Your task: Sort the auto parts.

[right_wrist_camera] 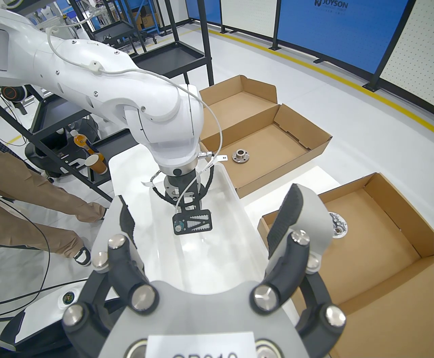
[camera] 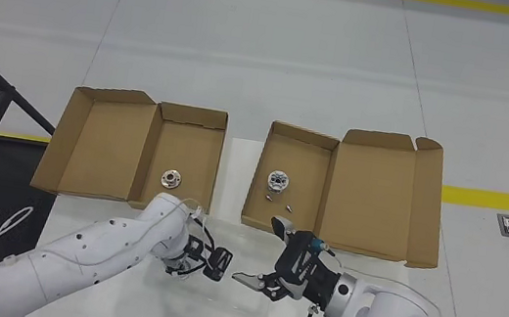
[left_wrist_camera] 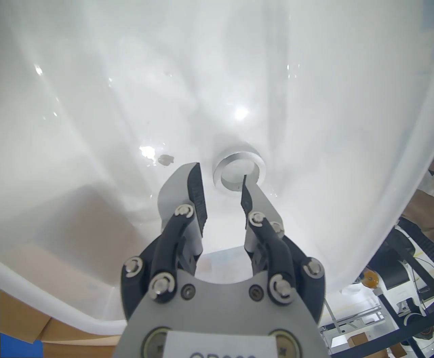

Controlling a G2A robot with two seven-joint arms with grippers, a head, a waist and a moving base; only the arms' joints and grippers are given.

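Cardboard left box (camera: 98, 145) held one flanged part (camera: 170, 179); near it, inside the white bin (left_wrist_camera: 101, 101), the left gripper (left_wrist_camera: 219, 174) stood released, one finger over the bore of a metal ring (left_wrist_camera: 237, 154). Closing off-centre could have flicked the ring away across the slick floor. The right gripper (right_wrist_camera: 210, 195) hung unclenched near the right box (camera: 377, 197)

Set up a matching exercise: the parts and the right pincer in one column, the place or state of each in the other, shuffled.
Column one:
1. silver ring
2. flanged hub
3. round disc part
4. right pincer

Column two:
A. open, holding nothing
B. in the left-side cardboard box
C. in the white bin
D. in the right-side cardboard box

Pairs: 1-C, 2-B, 3-D, 4-A.
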